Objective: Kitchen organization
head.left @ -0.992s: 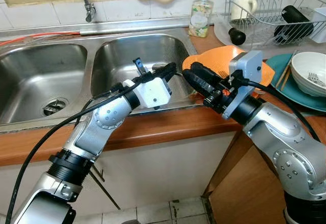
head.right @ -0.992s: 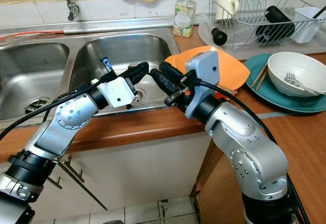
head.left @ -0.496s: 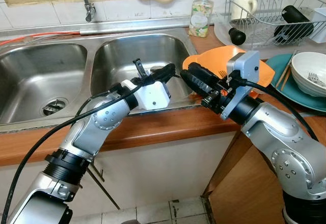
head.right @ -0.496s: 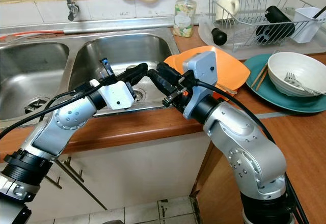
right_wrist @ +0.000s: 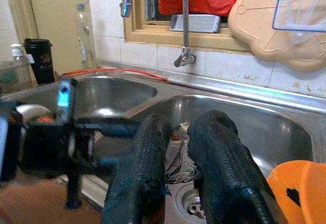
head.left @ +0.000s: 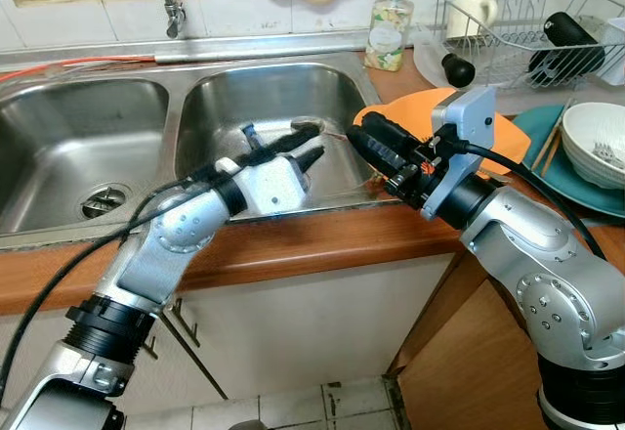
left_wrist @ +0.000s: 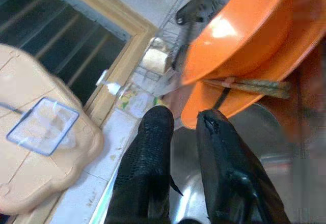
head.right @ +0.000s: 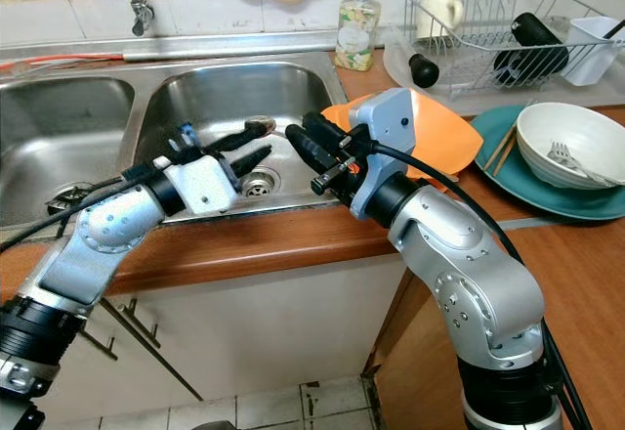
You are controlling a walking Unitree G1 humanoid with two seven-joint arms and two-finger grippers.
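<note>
Both arms reach forward over the right basin of a double steel sink (head.left: 68,156) set into a wooden surface (head.left: 322,244). The left gripper (head.left: 305,147) hangs above that basin near its drain, its jaws parted by a narrow gap with nothing between them. The right gripper (head.left: 366,142) sits just beside it at the basin's right rim, its two black fingers (right_wrist: 224,152) also slightly apart and holding a spoon-like utensil, pointing toward the sink. Just behind the right wrist, an orange plate (head.left: 513,137) lies on the surface at the sink's right edge, and the left wrist view shows a pair of chopsticks (left_wrist: 249,85) resting across it. Further right stands a teal plate (head.right: 508,171) carrying a white bowl (head.right: 571,142) with a fork inside. Behind these, a wire dish rack (head.right: 488,20) holds a mug (head.right: 439,10) and a black bottle (head.right: 532,44). A soap dispenser (head.left: 389,31) stands at the back of the sink, and the tap (head.left: 168,0) rises between the two basins.
</note>
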